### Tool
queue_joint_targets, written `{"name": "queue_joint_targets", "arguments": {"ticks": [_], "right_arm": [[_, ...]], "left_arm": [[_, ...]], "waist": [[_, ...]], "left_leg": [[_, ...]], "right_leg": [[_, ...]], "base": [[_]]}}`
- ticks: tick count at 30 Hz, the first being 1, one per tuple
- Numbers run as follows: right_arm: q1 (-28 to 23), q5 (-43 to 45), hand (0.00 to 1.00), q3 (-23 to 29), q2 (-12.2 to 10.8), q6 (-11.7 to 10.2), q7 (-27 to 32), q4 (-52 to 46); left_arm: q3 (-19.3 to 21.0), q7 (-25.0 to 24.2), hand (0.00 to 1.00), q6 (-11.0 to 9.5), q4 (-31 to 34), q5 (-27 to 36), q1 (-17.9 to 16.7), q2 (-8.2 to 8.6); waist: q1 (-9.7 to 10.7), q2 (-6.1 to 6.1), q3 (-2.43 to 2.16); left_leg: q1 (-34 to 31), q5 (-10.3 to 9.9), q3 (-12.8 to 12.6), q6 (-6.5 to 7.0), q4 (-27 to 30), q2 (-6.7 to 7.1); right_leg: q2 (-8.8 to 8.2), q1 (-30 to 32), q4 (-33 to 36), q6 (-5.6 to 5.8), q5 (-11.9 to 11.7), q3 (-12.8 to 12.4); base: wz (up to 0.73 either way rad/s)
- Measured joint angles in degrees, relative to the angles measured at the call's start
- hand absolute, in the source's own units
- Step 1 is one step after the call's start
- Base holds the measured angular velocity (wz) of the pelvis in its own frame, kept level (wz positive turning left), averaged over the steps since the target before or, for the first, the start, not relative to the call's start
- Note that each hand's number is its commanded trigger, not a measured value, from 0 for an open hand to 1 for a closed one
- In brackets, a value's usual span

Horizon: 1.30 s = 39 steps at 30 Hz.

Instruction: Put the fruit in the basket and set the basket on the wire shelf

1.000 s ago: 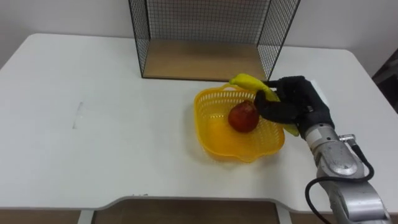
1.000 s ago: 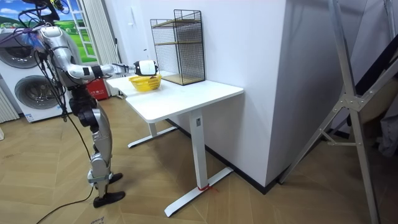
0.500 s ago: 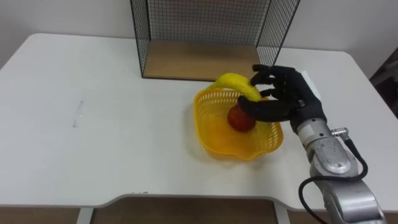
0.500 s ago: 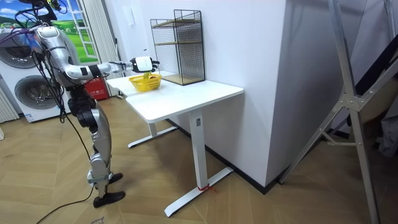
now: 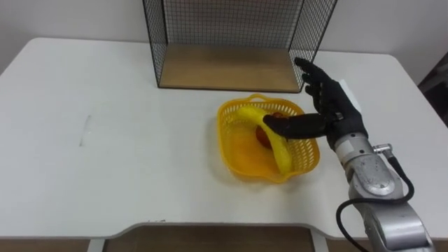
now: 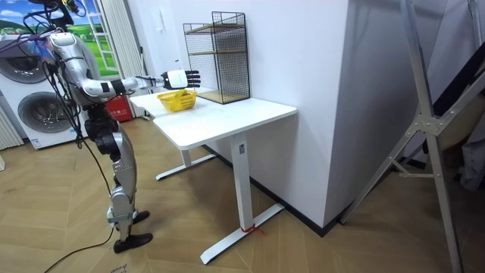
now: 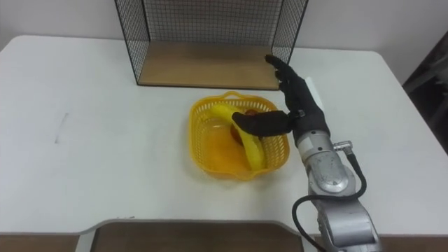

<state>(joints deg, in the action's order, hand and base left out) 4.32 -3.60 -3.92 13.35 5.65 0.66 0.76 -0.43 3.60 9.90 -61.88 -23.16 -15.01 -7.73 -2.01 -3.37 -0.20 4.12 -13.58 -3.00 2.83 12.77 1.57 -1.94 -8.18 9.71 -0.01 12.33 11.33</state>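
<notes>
Fingers (image 5: 316, 78) of the right hand (image 5: 337, 115) are held straight and spread, gripping nothing, over the right rim of the basket (image 5: 224, 133), where the banana (image 5: 274, 143) is laid far-left to near-right across a red fruit (image 5: 260, 134), on the white bench (image 5: 105, 140) just near of the wire shelf (image 5: 224, 66).

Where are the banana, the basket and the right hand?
banana (image 5: 278, 149): left eye view, lower half.
basket (image 5: 222, 133): left eye view, left rim.
right hand (image 5: 332, 108): left eye view, its middle.
</notes>
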Motion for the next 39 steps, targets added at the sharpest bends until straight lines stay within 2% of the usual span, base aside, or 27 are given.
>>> {"name": "queue_joint_targets", "arguments": {"ticks": [9, 12, 17, 20, 22, 24, 25, 27, 28, 29, 31, 33, 37, 39], "right_arm": [[-0.8, 0.0, 0.00, -0.6, 0.0, 0.0, 0.2, 0.7], [-1.6, -0.7, 0.00, -0.3, 0.0, 0.1, 0.2, 0.7], [-3.0, -3.0, 0.00, 1.2, -0.3, 0.1, 1.5, 0.6], [-4.3, -3.8, 0.00, 1.8, -0.5, 0.1, 3.7, 0.5], [-5.3, -5.6, 0.00, 3.5, -0.4, 0.1, 5.5, 0.2], [-6.8, -9.2, 0.00, 5.0, -0.2, 0.1, 8.4, 0.1], [-7.2, -10.0, 0.00, 5.6, -0.2, 0.2, 9.0, 0.0], [-8.2, -14.6, 0.00, 8.9, -0.1, 0.2, 12.1, -1.3], [-8.6, -15.6, 0.00, 9.7, -0.1, 0.2, 13.1, -1.7], [-9.0, -16.9, 0.00, 11.0, 0.1, 0.2, 15.2, -2.3], [-10.7, -16.8, 0.00, 13.4, 0.1, 0.3, 19.2, -3.7], [-11.8, -16.7, 0.00, 13.8, 0.1, 0.3, 20.8, -4.3], [-13.5, -14.7, 0.00, 14.1, 0.1, 1.0, 23.9, -4.3], [-13.9, -11.5, 0.00, 14.1, 0.0, 1.7, 25.3, -4.3]], "left_arm": [[0.0, 0.3, 0.00, 0.1, -0.2, 0.1, -0.2, 0.05], [0.6, 0.4, 0.00, 0.1, -0.3, 1.8, -0.3, 0.10], [3.3, 1.5, 0.00, -0.2, -1.7, 8.2, -0.6, 0.18], [5.3, 3.5, 0.00, -0.5, -2.6, 16.0, -1.5, 0.37], [8.5, 5.3, 0.00, -1.2, -4.0, 21.8, -1.7, 0.41], [13.4, 9.0, 0.00, -1.6, -4.5, 30.6, -3.0, 0.46], [14.8, 10.0, 0.00, -1.6, -4.6, 32.7, -3.1, 0.54], [21.1, 14.2, 0.00, -1.7, -4.8, 43.1, -3.8, 0.56], [23.1, 15.4, 0.00, -1.7, -4.7, 45.4, -3.9, 0.50], [26.8, 18.1, 0.00, -1.7, -4.3, 49.6, -4.0, 0.43], [31.2, 23.9, 0.00, -1.7, 0.2, 56.2, -5.2, 0.51], [33.2, 27.9, 0.00, -2.0, 3.8, 58.7, -6.0, 0.38], [34.6, 36.8, 0.00, -3.0, 11.4, 57.6, -6.6, 0.43], [35.5, 42.4, 0.00, -2.9, 20.8, 54.2, -6.0, 0.58]], "waist": [[0.0, -0.06, -0.01], [0.1, 0.01, 0.00], [0.2, 0.68, 0.00], [0.2, 1.28, -0.25], [0.1, 1.75, -0.23], [0.0, 2.35, -0.47], [0.0, 2.36, -0.47], [-0.3, 2.81, -0.29], [-0.6, 2.90, -0.29], [-1.3, 3.21, -0.19], [-1.6, 3.58, -0.15], [-1.7, 3.60, -0.29], [-2.0, 3.74, -0.45], [-2.3, 4.02, -0.42]], "left_leg": [[-0.1, 0.0, 0.0, 0.00, 0.1, -0.02], [-0.6, 0.0, 0.1, 0.01, 0.4, -0.04], [-0.3, 0.0, 0.5, 0.01, 0.5, 0.02], [-0.2, 0.0, 0.5, 0.01, 0.4, 0.04], [0.2, 0.0, 0.7, 0.01, 0.3, 0.08], [0.8, 0.0, 0.7, 0.01, -0.1, 0.00], [0.8, 0.0, 0.7, 0.01, -0.1, -0.01], [0.8, 0.0, 0.7, 0.02, -0.1, 0.02], [0.9, 0.0, 0.7, 0.02, -0.2, 0.01], [1.3, 0.0, 0.5, 0.03, -0.4, 0.00], [1.5, 0.0, 0.6, 0.07, -1.0, 0.03], [1.4, 0.1, 0.6, 0.01, -1.1, 0.01], [1.3, 0.3, 0.5, 0.07, -1.4, 0.07], [1.1, 0.4, 0.6, 0.06, -1.3, 0.07]], "right_leg": [[0.02, 0.0, 0.1, 0.00, 0.0, 0.0], [0.03, 0.1, 0.1, 0.00, 0.0, 0.1], [-0.04, -0.4, 0.0, 0.00, 0.0, 0.9], [-0.04, -0.5, 0.0, 0.01, 0.0, 0.9], [-0.09, -1.0, 0.0, 0.01, 0.0, 1.3], [-0.18, -1.4, 0.0, 0.01, 0.0, 1.3], [-0.42, -1.4, 0.0, 0.02, 0.0, 1.4], [-0.47, -1.4, 0.0, 0.03, 0.0, 1.4], [-0.47, -1.4, 0.0, 0.03, 0.0, 1.4], [-0.47, -1.5, 0.0, 0.03, 0.0, 1.3], [-0.52, -1.3, 0.1, 0.06, 0.0, 1.4], [-0.50, -1.0, 0.2, 0.06, 0.0, 1.3], [-0.56, -0.9, 0.2, 0.06, 0.0, 1.3], [-0.54, -0.8, 0.2, 0.06, 0.0, 1.3]], "base": [[0.00], [0.01], [0.04], [0.00], [0.06], [0.00], [0.00], [0.00], [-0.06], [-0.06], [-0.02], [-0.02], [-0.01], [0.00]]}}
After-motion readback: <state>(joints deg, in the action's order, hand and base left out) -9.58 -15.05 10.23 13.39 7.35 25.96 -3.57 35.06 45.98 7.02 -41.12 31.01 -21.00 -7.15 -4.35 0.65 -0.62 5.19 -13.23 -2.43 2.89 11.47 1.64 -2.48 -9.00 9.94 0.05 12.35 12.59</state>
